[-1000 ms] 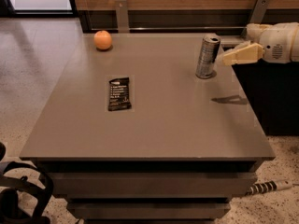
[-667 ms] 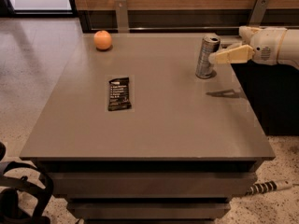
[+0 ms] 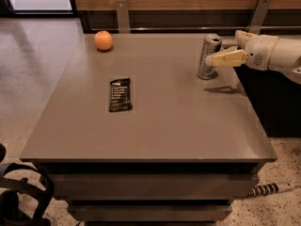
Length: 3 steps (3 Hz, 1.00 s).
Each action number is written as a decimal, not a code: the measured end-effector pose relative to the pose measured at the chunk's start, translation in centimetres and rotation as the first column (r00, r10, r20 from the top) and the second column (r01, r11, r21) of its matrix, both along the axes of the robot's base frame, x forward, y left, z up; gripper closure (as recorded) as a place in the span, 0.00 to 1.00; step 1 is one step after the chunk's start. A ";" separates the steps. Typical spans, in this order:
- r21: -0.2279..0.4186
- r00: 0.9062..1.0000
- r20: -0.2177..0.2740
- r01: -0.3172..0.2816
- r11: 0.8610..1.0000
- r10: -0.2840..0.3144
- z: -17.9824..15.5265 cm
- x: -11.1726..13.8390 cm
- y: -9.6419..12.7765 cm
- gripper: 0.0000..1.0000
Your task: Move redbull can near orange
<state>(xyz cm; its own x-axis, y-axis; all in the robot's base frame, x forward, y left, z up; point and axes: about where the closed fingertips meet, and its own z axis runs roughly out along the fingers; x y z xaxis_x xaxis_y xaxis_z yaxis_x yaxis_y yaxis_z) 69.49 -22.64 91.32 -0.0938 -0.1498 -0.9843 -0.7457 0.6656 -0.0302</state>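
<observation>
The redbull can (image 3: 205, 62), a slim silver-grey can, stands near the table's far right edge and looks slightly tilted. The orange (image 3: 103, 40) sits at the far left corner of the table, well away from the can. My gripper (image 3: 215, 52) reaches in from the right at can height. Its pale near finger (image 3: 225, 58) lies along the can's front right side and a second finger shows behind the can's top. The jaws stand open, straddling the can's right side. The can rests on the table.
A flat black snack-bar wrapper (image 3: 120, 94) lies left of the middle of the grey table (image 3: 155, 131). A wooden wall with metal brackets (image 3: 123, 13) runs behind the table. A black strap lies on the floor at the lower left.
My gripper has moved left toward the can, and its near finger now overlaps the can's side. The can, orange and wrapper have stayed in place.
</observation>
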 end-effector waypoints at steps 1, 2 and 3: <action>0.053 0.999 0.051 -0.002 0.999 -0.001 -1.2 1.1 -0.1 0.00; 0.077 0.997 0.079 -0.022 0.997 0.016 -1.9 1.3 0.3 0.00; 0.072 0.997 0.066 -0.040 0.997 0.035 -2.6 0.5 1.0 0.00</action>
<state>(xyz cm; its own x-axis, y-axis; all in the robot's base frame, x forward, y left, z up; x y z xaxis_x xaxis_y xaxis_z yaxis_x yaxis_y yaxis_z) 70.03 -21.66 88.72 -0.0250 -0.0789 -0.9966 -0.7684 0.6392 -0.0313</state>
